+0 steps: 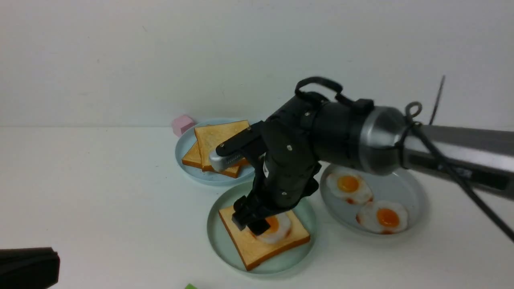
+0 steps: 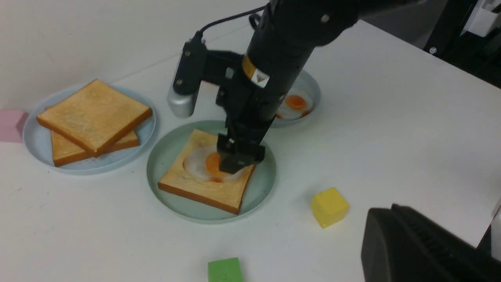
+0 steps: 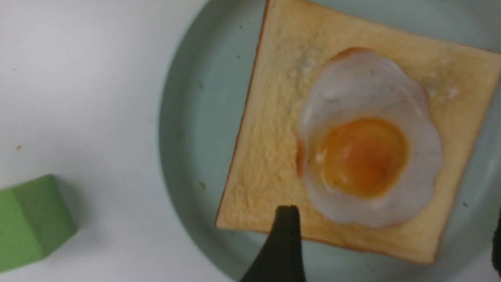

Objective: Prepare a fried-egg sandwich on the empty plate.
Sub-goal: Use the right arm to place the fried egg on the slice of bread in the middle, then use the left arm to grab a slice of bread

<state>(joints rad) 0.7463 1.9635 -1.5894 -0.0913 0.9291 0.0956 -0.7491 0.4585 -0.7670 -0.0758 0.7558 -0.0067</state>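
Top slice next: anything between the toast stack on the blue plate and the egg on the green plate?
Only the right gripper itself: it hangs open just over the fried egg, its wrist camera above the gap between the light-blue plate and the mint-green plate. Nothing else visible lies between them.

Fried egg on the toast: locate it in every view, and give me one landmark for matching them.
Front view: low centre, the fried egg lies on the toast, half hidden by the right hand.
Left wrist view: middle of the picture, the egg partly under that hand.
Right wrist view: the egg is large, close and unobstructed.
Shared landmark: the mint-green plate under the toast.
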